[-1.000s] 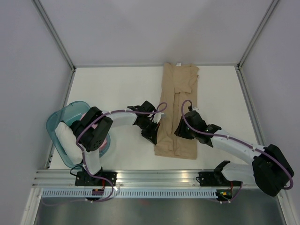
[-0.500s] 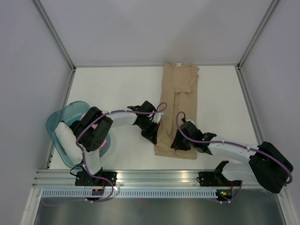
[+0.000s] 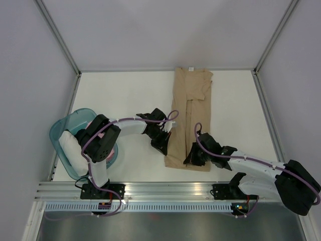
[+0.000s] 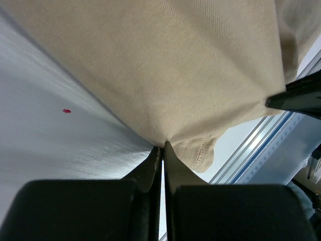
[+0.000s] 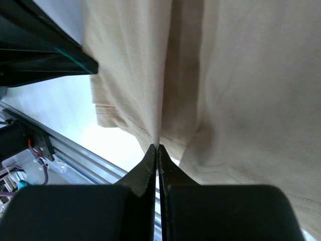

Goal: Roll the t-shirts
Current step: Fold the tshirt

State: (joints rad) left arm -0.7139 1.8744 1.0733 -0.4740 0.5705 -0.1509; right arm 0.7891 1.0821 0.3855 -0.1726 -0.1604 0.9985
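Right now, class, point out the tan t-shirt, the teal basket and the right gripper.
tan t-shirt [image 3: 193, 95]: top view, middle of the cloth.
teal basket [image 3: 56, 131]: top view, left rim.
right gripper [image 5: 158, 146]: right wrist view, between shut fingertips.

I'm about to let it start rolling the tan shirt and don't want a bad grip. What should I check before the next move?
1. Left claw shut on the tan t-shirt, at its near left corner: ok.
2. Right claw shut on the near hem: ok.
3. All folded layers caught in each grip: cannot tell.
4. Shirt folded into a long strip lying flat: ok, though the far sleeve fold is a bit bunched.
5. Nothing lying on the strip ahead of the claws: ok.
6. Teal basket apart from the shirt, off to the left: ok.
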